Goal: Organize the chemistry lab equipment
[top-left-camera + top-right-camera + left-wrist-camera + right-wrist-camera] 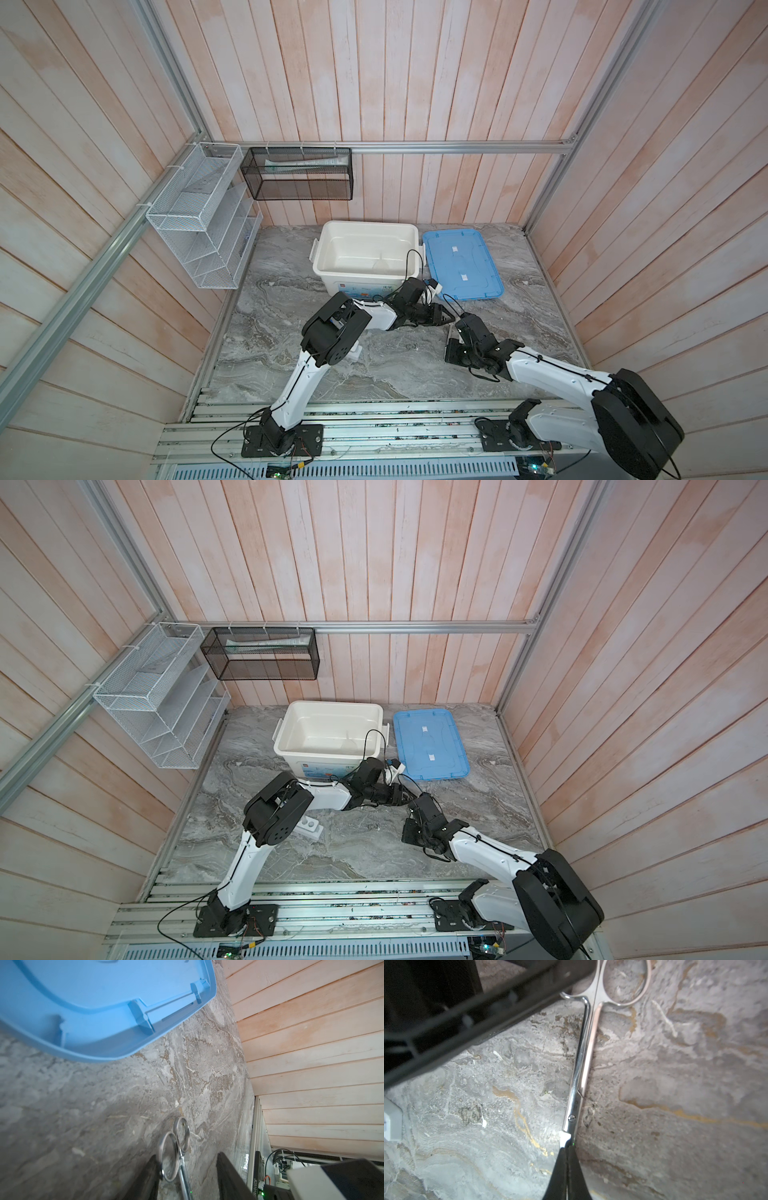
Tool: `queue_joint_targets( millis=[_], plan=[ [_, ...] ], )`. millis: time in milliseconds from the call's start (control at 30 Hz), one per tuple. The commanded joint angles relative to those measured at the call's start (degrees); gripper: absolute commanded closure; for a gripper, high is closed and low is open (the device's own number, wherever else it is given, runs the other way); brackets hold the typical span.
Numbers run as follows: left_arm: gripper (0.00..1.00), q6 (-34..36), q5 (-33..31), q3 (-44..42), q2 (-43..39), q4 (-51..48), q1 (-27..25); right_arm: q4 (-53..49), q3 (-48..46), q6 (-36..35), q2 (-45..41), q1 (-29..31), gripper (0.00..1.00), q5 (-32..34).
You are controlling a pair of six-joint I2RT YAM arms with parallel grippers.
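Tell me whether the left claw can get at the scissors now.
Probably yes: the handle rings of the scissors lie between the open fingers of the left claw, nothing in between. The right claw pinches only the blade tips.

Bin point(368, 225): open, at the desk's point(395, 374) far middle
Lid point(461, 266): laid flat just right of bin
Rack point(355, 354): partly hidden under left arm's point(332, 332) elbow
Wire shelf point(195, 220): hung on left wall point(83, 166)
Mesh basket point(297, 174): hung on far wall point(415, 83)

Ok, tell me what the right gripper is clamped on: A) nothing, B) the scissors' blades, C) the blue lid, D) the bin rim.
B: in the right wrist view the right gripper is shut on the blade tips of the scissors.
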Motion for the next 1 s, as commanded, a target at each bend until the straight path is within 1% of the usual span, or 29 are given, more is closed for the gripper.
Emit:
queue_joint_targets(
  millis=[0, 133, 233, 400, 567, 733, 833, 967],
  plan=[
    [0.53, 1.6, 3.3, 0.0, 1.9, 2.4, 0.5, -7.7, -4.1, 0.3, 3.0, 0.3, 0.94, -0.5],
    [0.54, 1.4, 3.1, 0.2, 2.4, 2.1, 0.3, -7.3, -4.5, 0.5, 3.0, 0.4, 0.94, -0.6],
    [0.53, 1.9, 2.1, 1.1, 2.6, 0.1, 0.2, -7.1, -4.7, 0.6, 3.1, 0.9, 0.94, -0.5],
    [0.54, 1.4, 0.3, 2.2, 3.0, -1.7, -0.2, -6.5, -5.4, 1.8, 3.2, 2.4, 0.95, -0.2],
    [0.55, 0.9, 0.0, 3.3, 3.8, -2.3, -0.3, -6.7, -5.5, 2.7, 3.2, 3.6, 0.95, 0.1],
    [0.63, 0.3, 0.5, 3.8, 4.8, -1.7, -0.3, -6.7, -5.6, 2.9, 3.4, 4.1, 0.95, 0.2],
    [0.73, 0.0, 1.0, 3.8, 5.1, -1.0, -0.3, -6.8, -5.5, 2.9, 3.6, 4.2, 0.95, 0.4],
    [0.88, -0.1, 1.2, 3.3, 4.8, -0.5, -0.3, -7.0, -5.6, 3.5, 3.1, 4.5, 0.96, 0.6]
  ],
)
